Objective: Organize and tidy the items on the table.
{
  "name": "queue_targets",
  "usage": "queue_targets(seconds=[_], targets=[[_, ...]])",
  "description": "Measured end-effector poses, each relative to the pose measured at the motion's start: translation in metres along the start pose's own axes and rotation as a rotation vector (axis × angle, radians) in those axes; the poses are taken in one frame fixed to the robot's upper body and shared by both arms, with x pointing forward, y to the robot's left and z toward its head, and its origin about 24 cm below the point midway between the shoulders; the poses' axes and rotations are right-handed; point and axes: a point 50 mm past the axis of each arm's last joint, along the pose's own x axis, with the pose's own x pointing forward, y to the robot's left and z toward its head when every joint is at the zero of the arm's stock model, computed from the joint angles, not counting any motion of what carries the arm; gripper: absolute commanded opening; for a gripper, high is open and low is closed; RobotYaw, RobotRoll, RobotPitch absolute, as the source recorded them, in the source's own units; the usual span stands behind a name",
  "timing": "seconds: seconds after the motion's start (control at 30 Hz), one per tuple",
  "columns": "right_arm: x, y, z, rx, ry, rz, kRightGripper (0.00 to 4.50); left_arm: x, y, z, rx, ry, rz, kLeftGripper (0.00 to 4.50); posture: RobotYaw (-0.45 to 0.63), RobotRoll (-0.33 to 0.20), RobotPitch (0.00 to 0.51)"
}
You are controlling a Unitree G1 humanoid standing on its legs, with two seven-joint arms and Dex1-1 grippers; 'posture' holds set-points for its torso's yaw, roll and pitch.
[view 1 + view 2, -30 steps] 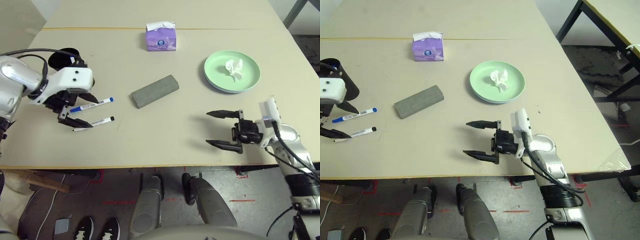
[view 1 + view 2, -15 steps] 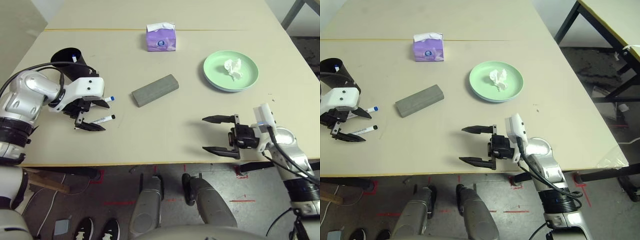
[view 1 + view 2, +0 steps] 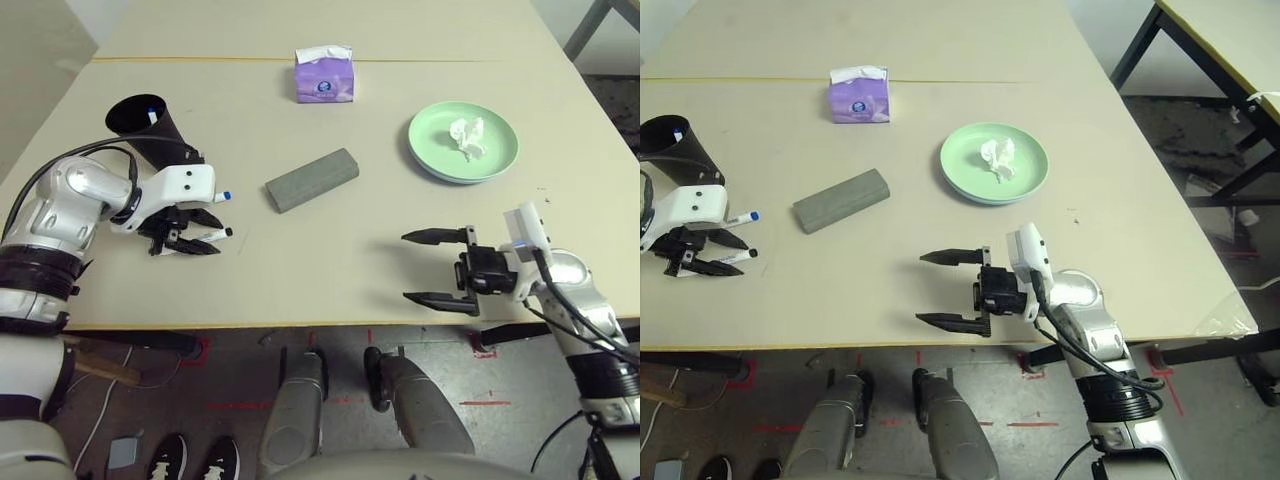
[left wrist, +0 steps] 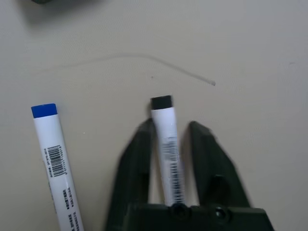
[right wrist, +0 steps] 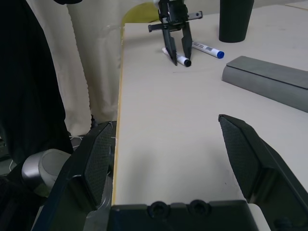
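Left end effector (image 4: 171, 124) around the black-capped whiteboard marker (image 4: 168, 149) on the pale beige surface (image 3: 330, 255).
The left fingers stand narrowly apart on either side of the marker, with a slim gap beside its barrel; the blue-capped whiteboard marker (image 4: 57, 166) lies just beside them. The right end effector (image 3: 405, 267) has its fingers wide apart, with nothing between them, above the surface near the robot's edge. A black cylindrical pen holder (image 3: 160, 140) stands beyond the markers, something white and blue inside. The grey glasses case (image 3: 312, 181) lies at an angle between the markers and the stacked green plate (image 3: 435, 150), which holds a crumpled white tissue (image 3: 468, 138). The purple tissue box (image 3: 324, 78) sits farther back.
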Motion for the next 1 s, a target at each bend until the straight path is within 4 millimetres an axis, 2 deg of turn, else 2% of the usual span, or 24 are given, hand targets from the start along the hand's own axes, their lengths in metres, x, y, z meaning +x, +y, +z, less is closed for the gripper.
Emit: queue_targets(seconds=[0.03,0.33,0.5,0.57,0.7,0.83,0.93,1.0], targets=[[0.000,0.000,0.000,0.001,0.000,-0.002,4.50,0.000,0.000,0.000,-0.001,-0.001,0.001,0.29,-0.04,0.000,0.237],[0.000,-0.001,0.001,-0.003,0.001,-0.018,4.50,-0.005,0.002,0.002,-0.009,-0.017,0.010,0.29,-0.04,0.000,0.229],[0.000,-0.002,0.001,-0.005,0.003,-0.023,4.50,-0.015,0.005,0.009,-0.099,-0.101,0.017,0.29,-0.04,0.000,0.231],[-0.001,-0.003,0.002,-0.009,0.004,-0.032,4.50,-0.034,0.016,0.022,-0.175,-0.226,0.083,0.29,-0.04,0.000,0.230],[-0.003,-0.008,0.006,-0.025,0.004,-0.056,4.50,-0.095,0.036,0.057,-0.279,-0.546,0.292,0.29,-0.02,0.000,0.229],[-0.004,-0.013,0.005,-0.019,0.005,-0.071,4.50,-0.158,0.048,0.080,-0.358,-0.902,0.518,0.29,0.01,0.000,0.224],[-0.003,-0.016,0.006,-0.022,-0.004,-0.075,4.50,-0.194,0.048,0.078,-0.397,-1.067,0.678,0.29,0.02,0.000,0.222],[-0.001,-0.020,0.008,-0.028,-0.010,-0.076,4.50,-0.204,0.049,0.065,-0.435,-1.081,0.796,0.29,0.02,0.000,0.222]])
